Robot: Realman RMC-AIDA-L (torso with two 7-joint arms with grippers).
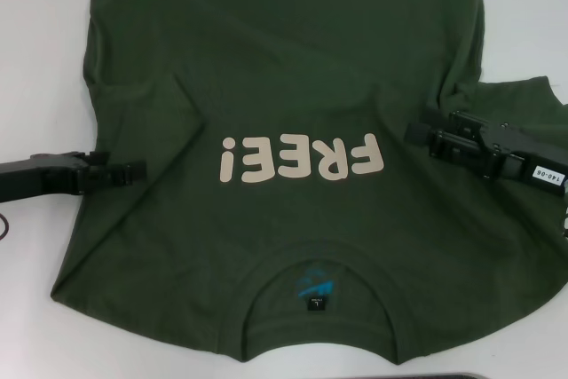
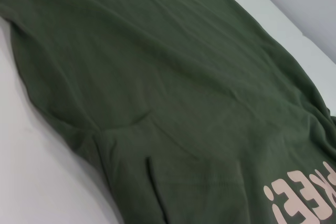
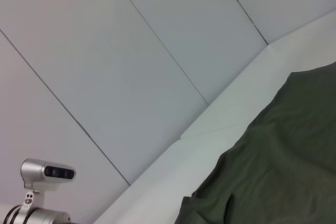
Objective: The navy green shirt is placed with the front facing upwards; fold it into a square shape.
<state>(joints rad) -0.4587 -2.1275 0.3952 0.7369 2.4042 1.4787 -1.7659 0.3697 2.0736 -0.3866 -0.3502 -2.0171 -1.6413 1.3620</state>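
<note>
White table point(image 1: 40, 59) carried one navy green shirt point(image 1: 284, 86), spread front up across most of the surface, collar point(image 1: 317, 259) at the near edge and hem at the far side. One line of cream lettering point(image 1: 302, 159) reading "FREE!" ran across the chest, and one black tag point(image 1: 317, 305) sat inside the collar beside a blue print.

Two arms were present. The left arm reached in low and level from the left edge, its left claw point(image 1: 133, 172) lying at the shirt's left side by the sleeve; fingers were wide open. The right arm came in from the right, angled slightly upward, with the right claw point(image 1: 422, 133) over bunched cloth at the right sleeve. Its finger spacing could not be told.

Pale wall panels point(image 3: 131, 51) stood behind the table in the right wrist view.
</note>
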